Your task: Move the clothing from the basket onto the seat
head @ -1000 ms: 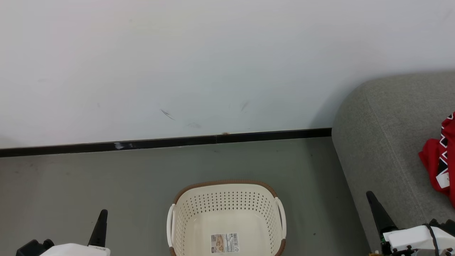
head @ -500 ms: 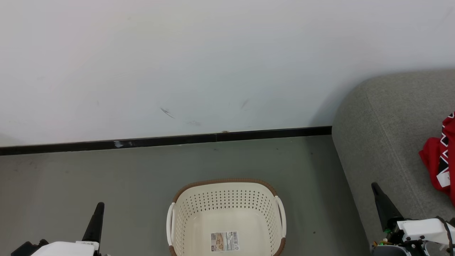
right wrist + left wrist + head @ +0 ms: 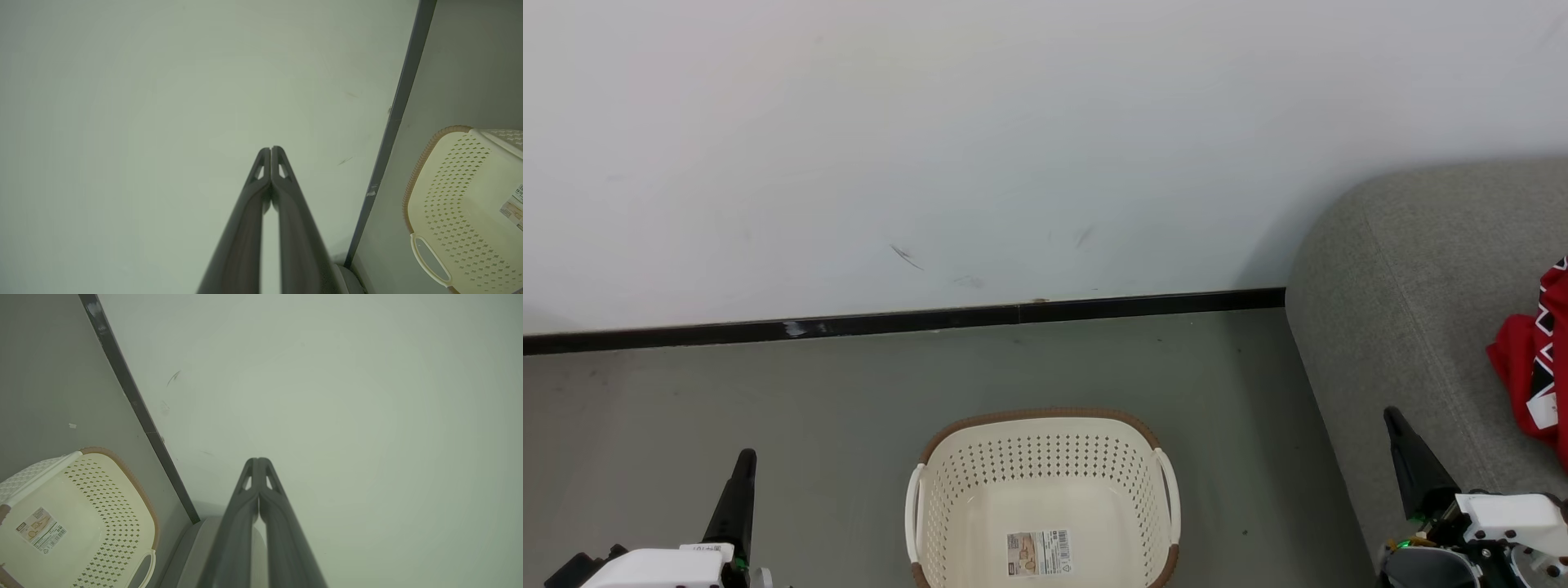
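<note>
Grey floor [image 3: 768, 392], basket [image 3: 1037, 418], clothing [image 3: 1525, 367] on seat [image 3: 1405, 286]

Even, soft light; sharp focus.

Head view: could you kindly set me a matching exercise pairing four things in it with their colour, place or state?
Things:
1 basket
2 clothing
3 seat
4 left gripper

Descriptions:
A shut, at the lower left
B grey, along the right side
C cream-white, standing on the floor
D red, lying on the seat

Pairs: 1-C; 2-D; 3-B; 4-A
</note>
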